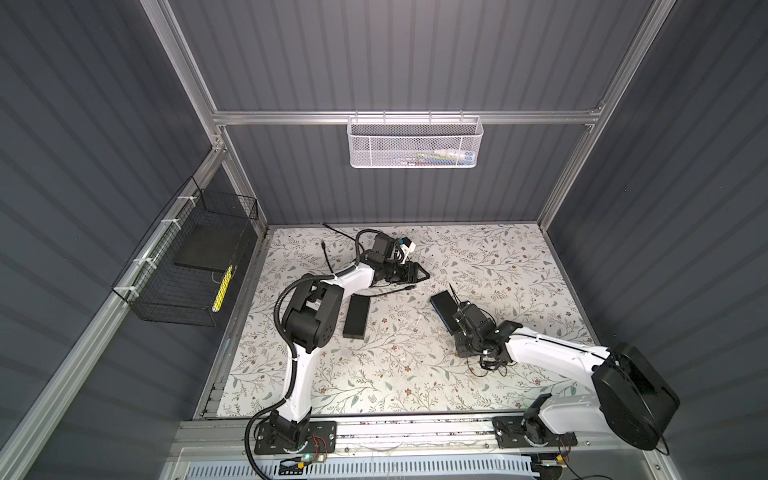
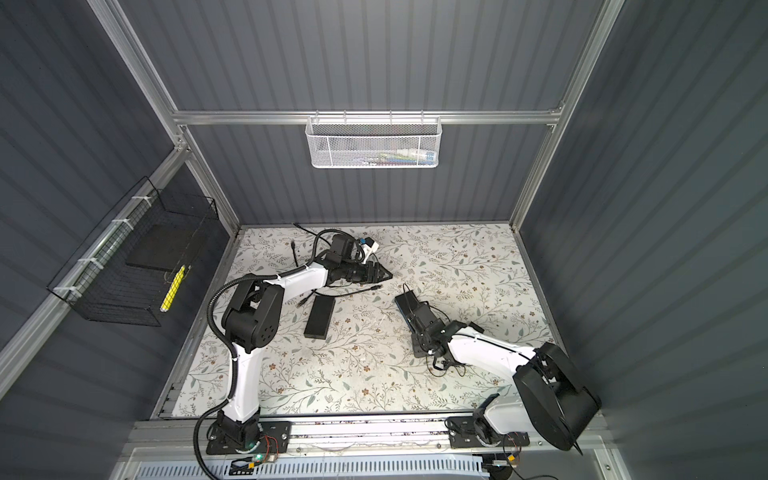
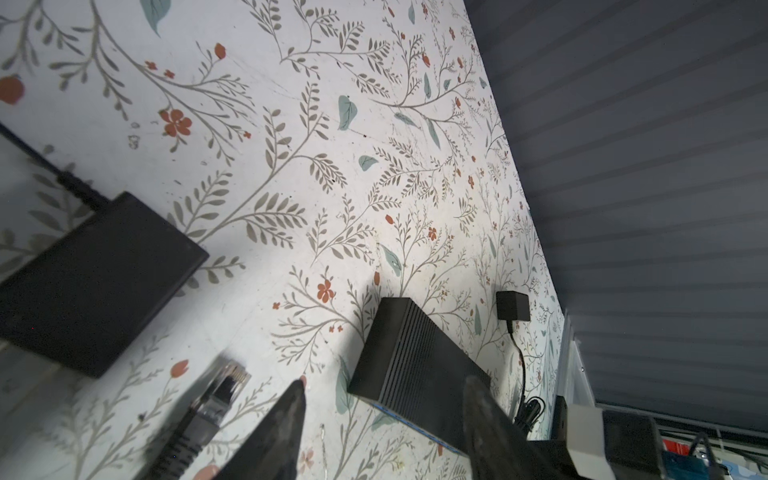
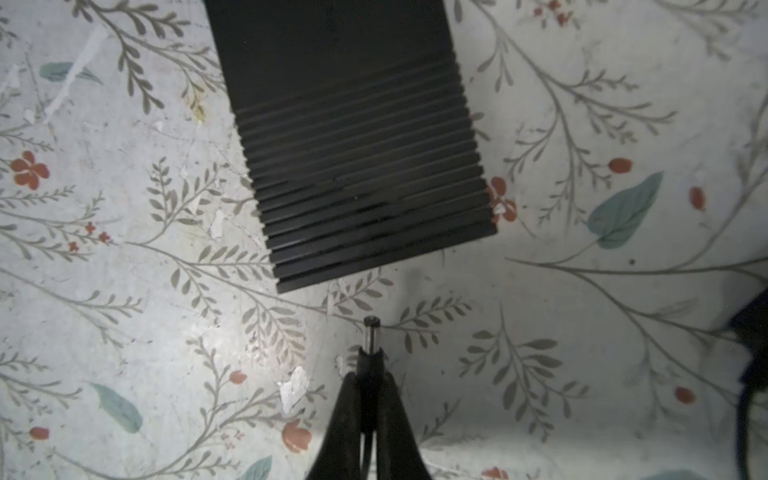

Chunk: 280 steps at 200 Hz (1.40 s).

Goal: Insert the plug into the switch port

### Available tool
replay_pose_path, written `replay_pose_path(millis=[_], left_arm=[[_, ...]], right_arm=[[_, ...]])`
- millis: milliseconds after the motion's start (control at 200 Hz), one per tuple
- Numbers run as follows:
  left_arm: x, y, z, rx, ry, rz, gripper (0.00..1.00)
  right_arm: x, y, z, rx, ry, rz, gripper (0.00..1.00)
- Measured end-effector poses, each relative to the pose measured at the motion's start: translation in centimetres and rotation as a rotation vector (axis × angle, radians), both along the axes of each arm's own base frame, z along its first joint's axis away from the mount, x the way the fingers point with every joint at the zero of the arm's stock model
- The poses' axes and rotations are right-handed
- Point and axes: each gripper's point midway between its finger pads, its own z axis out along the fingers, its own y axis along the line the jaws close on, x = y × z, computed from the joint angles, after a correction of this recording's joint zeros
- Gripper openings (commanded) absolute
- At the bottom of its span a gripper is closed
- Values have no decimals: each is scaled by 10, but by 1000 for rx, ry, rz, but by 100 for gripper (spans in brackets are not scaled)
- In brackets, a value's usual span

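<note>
The right gripper (image 4: pixel 370 384) is pinched shut on the black moulded collar of the plug (image 4: pixel 371 332), a small barrel connector whose bright metal sleeve pokes out past the fingertips. The sleeve points at the near end of the switch (image 4: pixel 353 145) but stands just clear of it. I can't make out the port itself from here. In both top views the switch (image 1: pixel 444 305) lies right of centre on the desk (image 1: pixel 374 374), with that gripper over its lower end.

The plug looks light, with a stiff tip and a thin, floppy cord behind it. The rubbery collar seems the right place to hold it, close behind the sleeve so it cannot swivel. The switch is a flat, hard, matte black box, ribbed across one half. I'd guess it could skate on the smooth flowered sheet if pushed end-on.

The left gripper (image 3: pixel 382 386) stands open and holds nothing. It sits near centre in the top views, beside a clear network connector (image 3: pixel 226 384) lying on the desk.
</note>
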Motion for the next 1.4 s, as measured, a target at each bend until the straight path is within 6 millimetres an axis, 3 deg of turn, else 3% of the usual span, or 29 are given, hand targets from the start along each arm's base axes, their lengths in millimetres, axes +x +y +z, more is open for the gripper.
replay_pose_path(millis=[315,545,720,881,1171,1401], left_arm=[[-11,-18,-28,34,33,-69,61],[-4,-29,-18,10,0,-101,61],[-2,-35,-28,11,11,-110,61],[-4,-34,-45,26,41,-112,61],[-9,-31,-48,30,46,-113,60],[-14,-4,-35,68,43,-61,61]], right_arm=[[10,9,-6,30,26,-13,5],[25,-20,-6,41,83,-155,7],[32,-26,-5,70,107,-201,7],[41,-14,-2,100,119,-152,8],[60,-5,4,168,159,-58,8],[61,-2,36,169,128,21,6]])
